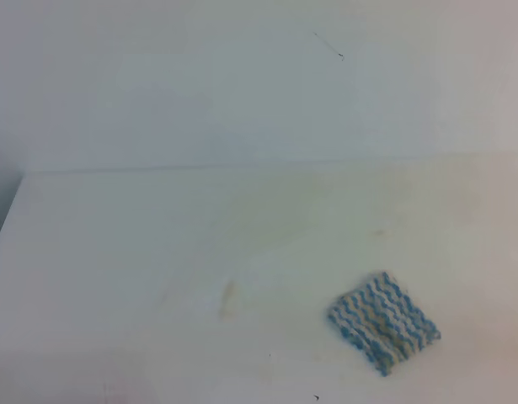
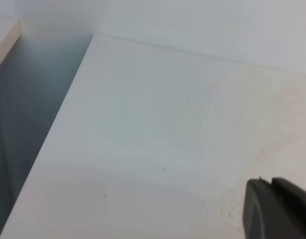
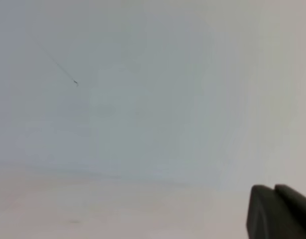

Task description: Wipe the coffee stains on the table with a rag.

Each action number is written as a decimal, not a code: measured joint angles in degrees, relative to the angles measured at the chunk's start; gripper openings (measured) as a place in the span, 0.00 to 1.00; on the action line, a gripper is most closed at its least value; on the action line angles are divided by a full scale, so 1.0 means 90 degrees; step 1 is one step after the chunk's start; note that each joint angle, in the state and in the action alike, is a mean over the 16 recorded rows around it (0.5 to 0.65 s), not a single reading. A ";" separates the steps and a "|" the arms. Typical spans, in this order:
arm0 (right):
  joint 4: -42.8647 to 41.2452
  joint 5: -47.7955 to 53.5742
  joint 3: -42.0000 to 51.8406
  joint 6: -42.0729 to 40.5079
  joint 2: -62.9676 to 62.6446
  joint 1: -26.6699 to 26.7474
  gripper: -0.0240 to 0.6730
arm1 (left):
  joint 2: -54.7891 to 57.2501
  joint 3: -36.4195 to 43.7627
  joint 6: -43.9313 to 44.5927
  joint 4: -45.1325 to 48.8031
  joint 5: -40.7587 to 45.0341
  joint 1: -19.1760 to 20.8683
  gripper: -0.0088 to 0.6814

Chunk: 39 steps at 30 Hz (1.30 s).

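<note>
rag (image 1: 383, 321) flat on table (image 1: 115, 252)

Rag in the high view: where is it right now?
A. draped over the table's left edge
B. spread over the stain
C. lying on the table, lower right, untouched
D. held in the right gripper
C: the rag lies flat on the table, lower right, with no gripper near it.

Bright, washed-out, softly blurred, shadowless.
</note>
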 joint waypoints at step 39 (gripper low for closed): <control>-0.0017 0.1070 0.1122 0.0684 -0.0636 -0.0578 0.03 | 0.0000 0.0000 0.0000 0.0000 -0.0001 0.0000 0.01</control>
